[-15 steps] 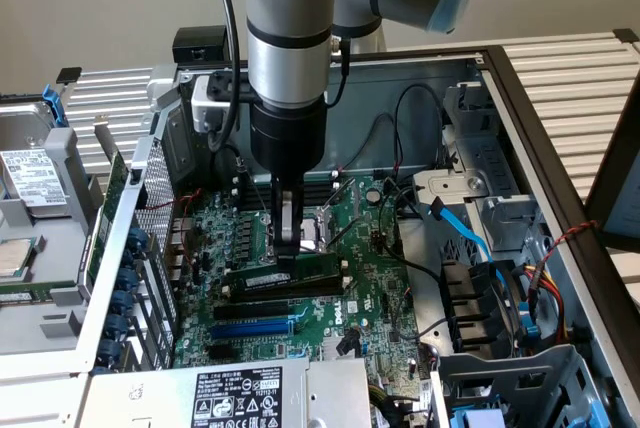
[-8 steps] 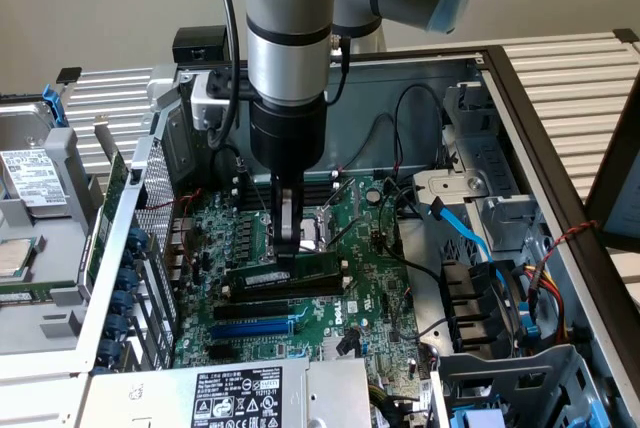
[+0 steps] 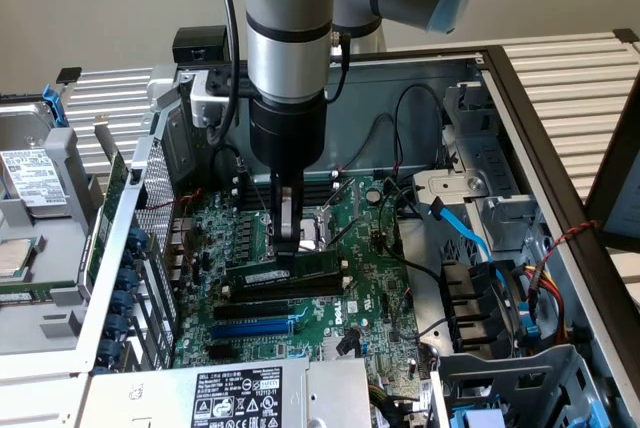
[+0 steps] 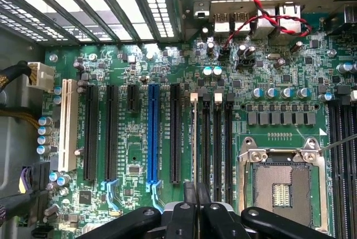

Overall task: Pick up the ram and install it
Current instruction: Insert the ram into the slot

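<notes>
The pick is done: the gripper (image 3: 288, 251) has its fingers (image 4: 204, 204) clamped on the ram (image 3: 320, 270). The ram stands on its long edge, low over the motherboard (image 3: 370, 248), in the middle of the open computer case (image 3: 400, 73). In the wrist view the ram (image 4: 194, 138) shows as a thin line running along the memory slot that lies next to the expansion slots, so it looks lined up. Whether it sits in that slot or just above it I cannot tell, so I judge the seating as not yet shown to be finished. Room around it is tight. On the near side in the exterior view lie the long black expansion slots (image 3: 275, 300) and the blue slot (image 3: 255, 328). On the far side are the other memory slots (image 4: 217, 138) and then the open CPU socket (image 4: 281, 186). Towards the exterior view's right a blue cable (image 3: 462, 231) hangs over the board's edge, well apart from the stick. Towards the exterior view's left stands the perforated rear panel (image 3: 152, 210). The case is open above, so straight up and down looks like the free line.
</notes>
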